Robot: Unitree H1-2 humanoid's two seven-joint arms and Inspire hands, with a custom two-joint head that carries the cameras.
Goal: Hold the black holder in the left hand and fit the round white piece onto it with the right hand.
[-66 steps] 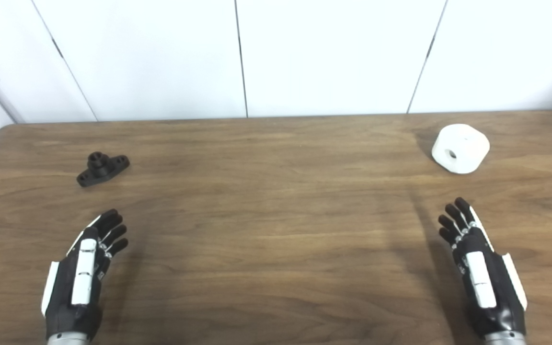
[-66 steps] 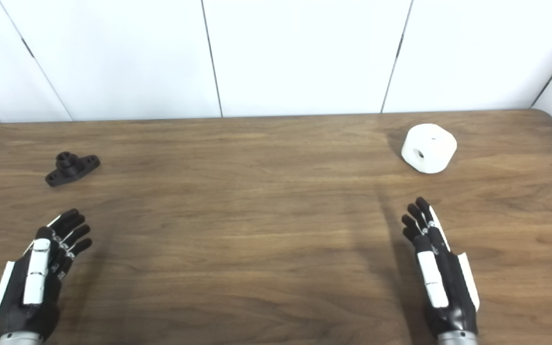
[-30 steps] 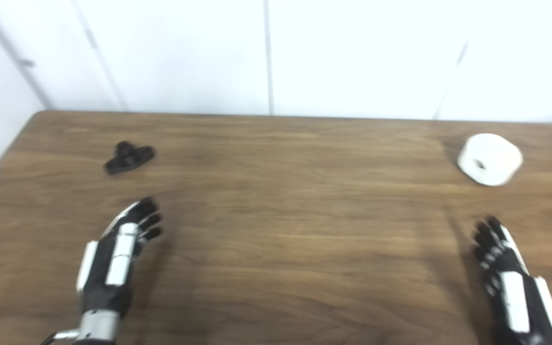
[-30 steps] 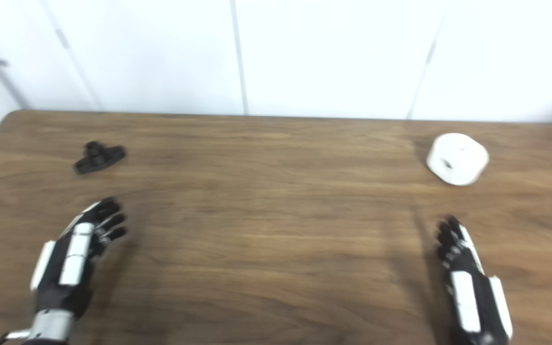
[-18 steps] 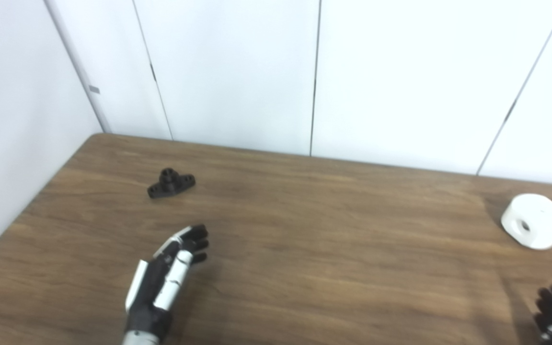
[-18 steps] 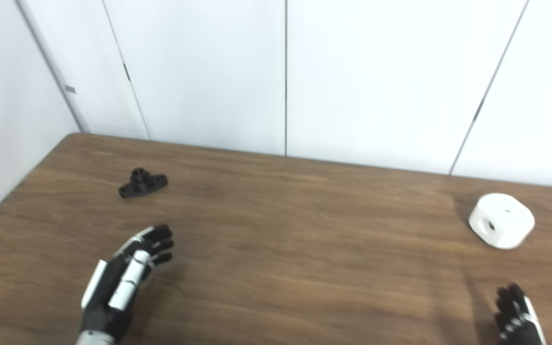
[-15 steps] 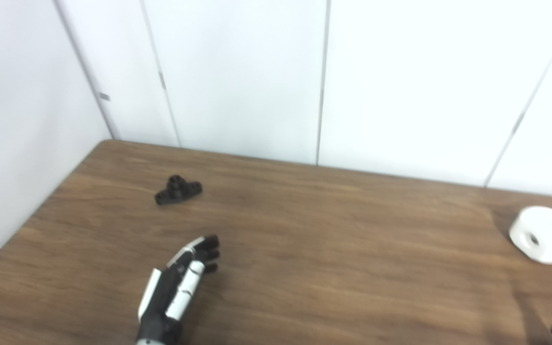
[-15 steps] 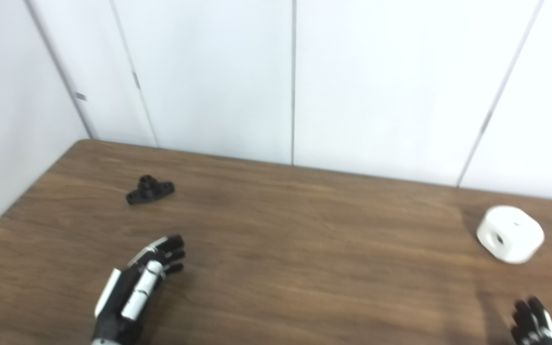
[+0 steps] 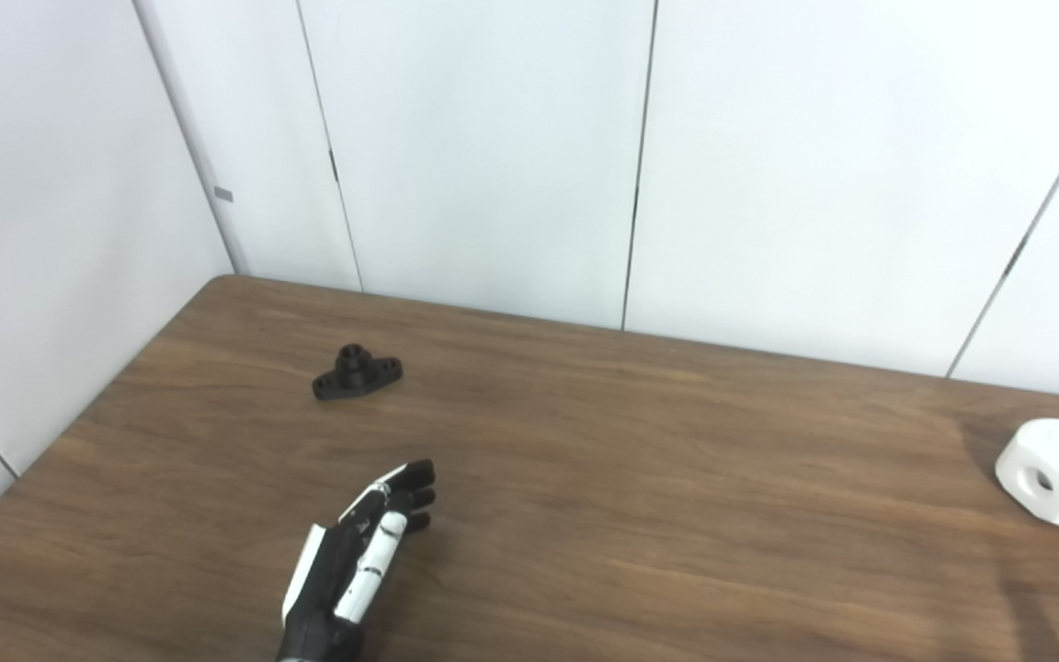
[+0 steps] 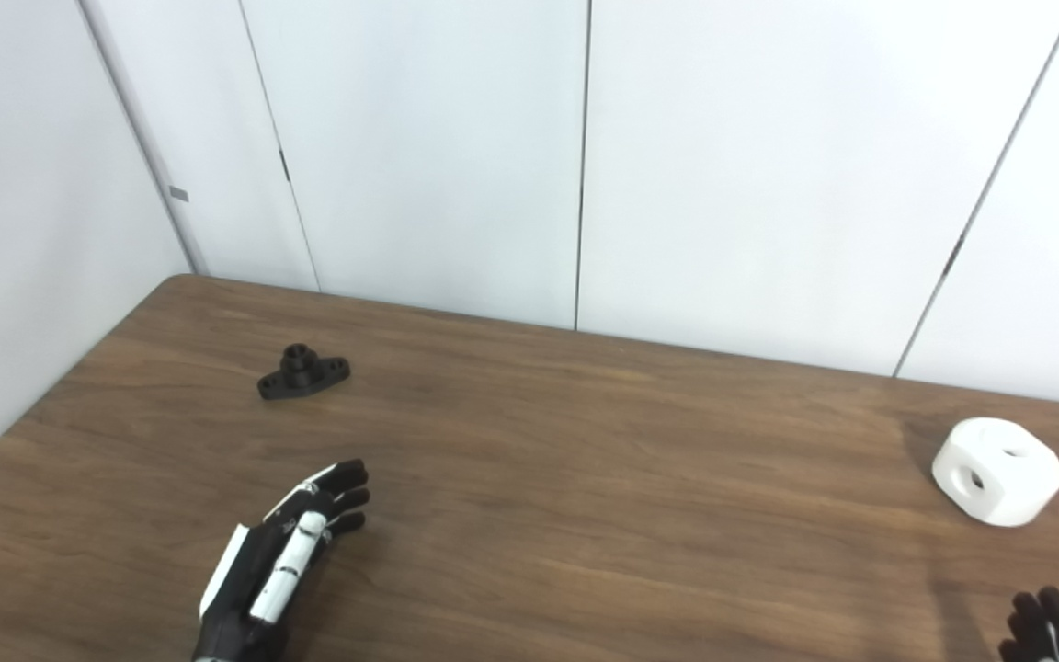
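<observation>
The small black holder [image 9: 357,371] lies on the wooden table [image 9: 640,460] at the far left, with its short post pointing up. My left hand [image 9: 355,561] is open and empty above the table, well short of the holder and a little to its right. The round white piece [image 9: 1056,473] lies at the table's right side, with a hole facing me. Only the fingertips of my right hand [image 10: 1044,630] show at the bottom right edge, apart from the white piece.
White wall panels stand behind the table. The table's left edge [image 9: 79,423] runs close to a side wall.
The camera has turned left and up, so the whole picture has shifted. My left hand has moved a little to the right. My right hand is now nearly out of the picture.
</observation>
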